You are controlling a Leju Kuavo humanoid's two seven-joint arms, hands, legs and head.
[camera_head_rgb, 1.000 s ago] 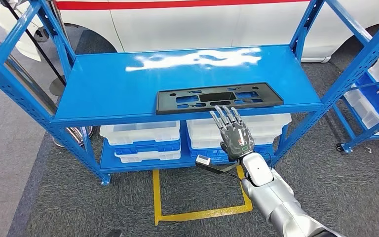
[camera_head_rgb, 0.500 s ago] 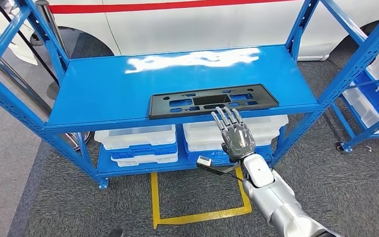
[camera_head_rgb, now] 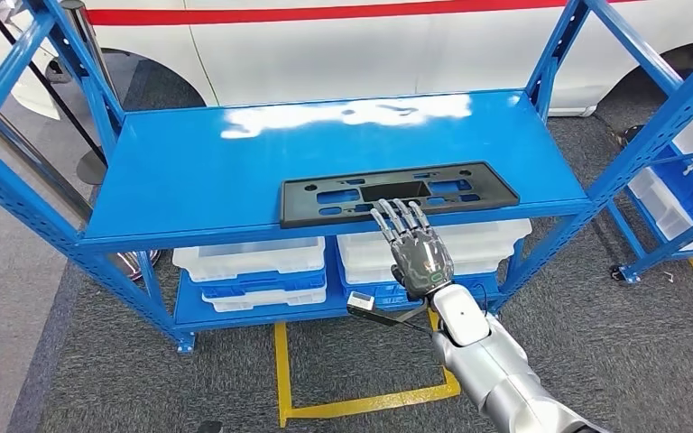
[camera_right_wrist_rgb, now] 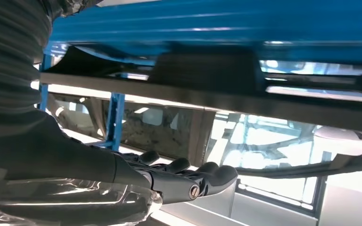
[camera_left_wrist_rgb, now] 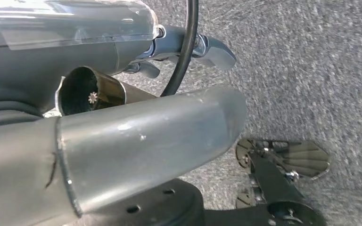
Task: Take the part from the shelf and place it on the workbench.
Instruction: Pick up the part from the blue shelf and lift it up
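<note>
At the shelf (camera_head_rgb: 189, 194) edge, right hand (camera_head_rgb: 413, 245) fingers spread, empty, near black part (camera_head_rgb: 397, 192).

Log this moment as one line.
right hand: open, fingers at shelf front edge | black part: on shelf, not held | phase: reaching

Head high, facing shelf (camera_head_rgb: 235, 171); wrists apart.

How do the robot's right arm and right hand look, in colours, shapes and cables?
The right arm is silver, made of rounded metallic segments with a white wrist section. The right hand is dark grey, with segmented metal-coloured fingers and a small green marking on its back. A thin black cable runs beside the wrist.
</note>
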